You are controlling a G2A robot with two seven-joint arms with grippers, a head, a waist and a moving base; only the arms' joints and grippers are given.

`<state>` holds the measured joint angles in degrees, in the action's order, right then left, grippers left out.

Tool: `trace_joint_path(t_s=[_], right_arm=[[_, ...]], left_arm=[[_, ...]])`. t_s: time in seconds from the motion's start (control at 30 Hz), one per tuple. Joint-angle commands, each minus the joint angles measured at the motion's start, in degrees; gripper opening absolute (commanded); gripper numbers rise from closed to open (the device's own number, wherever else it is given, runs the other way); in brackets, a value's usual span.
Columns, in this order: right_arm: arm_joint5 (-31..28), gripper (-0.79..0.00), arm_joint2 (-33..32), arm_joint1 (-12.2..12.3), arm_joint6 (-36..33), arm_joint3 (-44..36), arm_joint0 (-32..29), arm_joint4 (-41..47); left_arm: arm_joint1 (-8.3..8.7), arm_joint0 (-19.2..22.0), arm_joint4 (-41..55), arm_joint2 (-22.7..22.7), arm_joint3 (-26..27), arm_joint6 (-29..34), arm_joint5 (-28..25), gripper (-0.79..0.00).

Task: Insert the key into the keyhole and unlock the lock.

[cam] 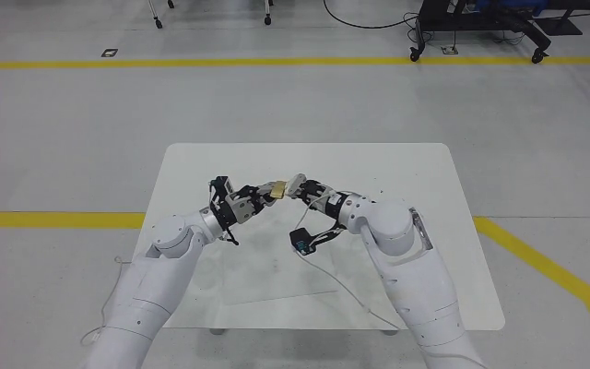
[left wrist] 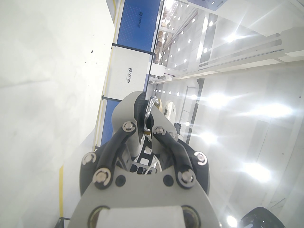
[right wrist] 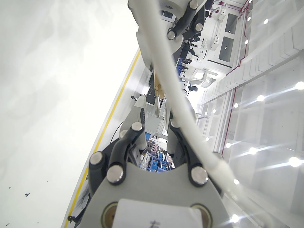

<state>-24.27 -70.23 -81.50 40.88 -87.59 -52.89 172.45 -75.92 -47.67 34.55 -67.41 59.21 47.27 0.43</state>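
Over the middle of the white table [cam: 387, 166] both grippers meet tip to tip. My left gripper [cam: 265, 195] is shut on the brass padlock [cam: 277, 191]. In the left wrist view its silver shackle [left wrist: 150, 106] is pinched between the fingers [left wrist: 125, 112]. My right gripper [cam: 297, 183] is part open around a small silver key [right wrist: 157, 106], which points at the brass lock body [right wrist: 156, 81] just beyond it. The key tip is at the lock; whether it sits in the keyhole is hidden. The left gripper [right wrist: 152, 55] faces the right wrist camera.
A white cable [right wrist: 171, 84] runs diagonally in front of the right wrist camera and hides part of the lock. A thin cable [cam: 346, 286] trails over the table by the right arm. Yellow floor lines [cam: 277, 63] border the table area.
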Motion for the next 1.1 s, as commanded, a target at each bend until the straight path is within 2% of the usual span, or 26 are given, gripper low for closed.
trace_joint_path(t_s=[0.0,0.37,0.4,0.43,0.47,0.5,1.07], right_arm=[[0.1,-0.594,-0.2,0.0,0.1,-0.2,-0.1,0.0],[0.5,-0.616,-2.8,0.4,3.7,0.8,-0.8,1.9],[0.5,-0.631,-2.9,0.4,4.0,1.0,-0.7,2.1],[0.6,-0.683,-3.0,0.4,4.3,1.2,-0.6,2.4],[0.7,-0.770,-3.0,0.5,4.6,1.4,-0.4,2.6],[0.9,-0.785,-3.1,0.5,4.7,1.6,-0.3,2.7],[0.9,-0.785,-1.8,0.2,4.8,3.2,1.3,2.8]], left_arm=[[0.01,0.0,-0.1,0.0,-0.1,-0.1,-0.1,-0.785],[0.21,-0.1,-1.6,-0.8,0.1,-1.8,-2.4,-0.785],[0.19,-0.1,-1.9,-0.6,0.2,-1.9,-2.5,-0.785],[0.18,-0.1,-2.0,-0.5,0.3,-2.0,-2.7,-0.785],[0.16,-0.2,-2.2,-0.5,0.3,-2.1,-2.8,-0.785],[0.15,-0.2,-2.2,-0.4,0.4,-2.2,-2.9,-0.785],[0.14,-0.5,-3.6,0.2,1.2,-1.9,-3.2,-0.785]])
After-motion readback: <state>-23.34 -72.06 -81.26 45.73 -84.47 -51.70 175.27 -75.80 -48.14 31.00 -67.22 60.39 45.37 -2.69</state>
